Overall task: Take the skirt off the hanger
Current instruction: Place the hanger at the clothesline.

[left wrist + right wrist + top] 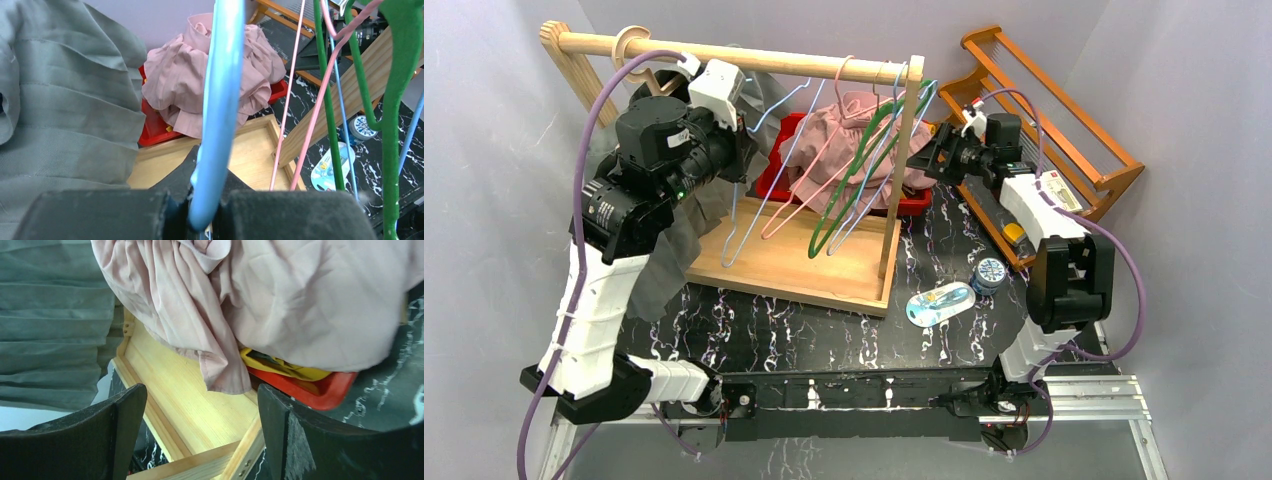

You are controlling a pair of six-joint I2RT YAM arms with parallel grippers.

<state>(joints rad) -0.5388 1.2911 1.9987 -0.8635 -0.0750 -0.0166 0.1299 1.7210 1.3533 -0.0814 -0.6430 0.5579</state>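
Observation:
A grey pleated skirt point(669, 255) hangs at the left end of the wooden rail point(754, 55); its top is hidden behind my left arm. It fills the left of the left wrist view point(65, 110) and shows in the right wrist view point(50, 315). My left gripper point(742, 128) point(202, 210) is shut on a light blue hanger point(220, 100) right beside the skirt. My right gripper point(939, 155) point(200, 410) is open and empty, near the rack's right post, facing a pink garment point(280, 300).
The pink garment point(854, 140) lies heaped in a red bin point(914, 205) behind the rack base point(794, 265). Green point(854, 190) and pink point(804, 200) hangers hang on the rail. A wooden rack point(1064, 110) stands back right. A blue packet point(939, 303) and round tin point(989, 273) lie on the table.

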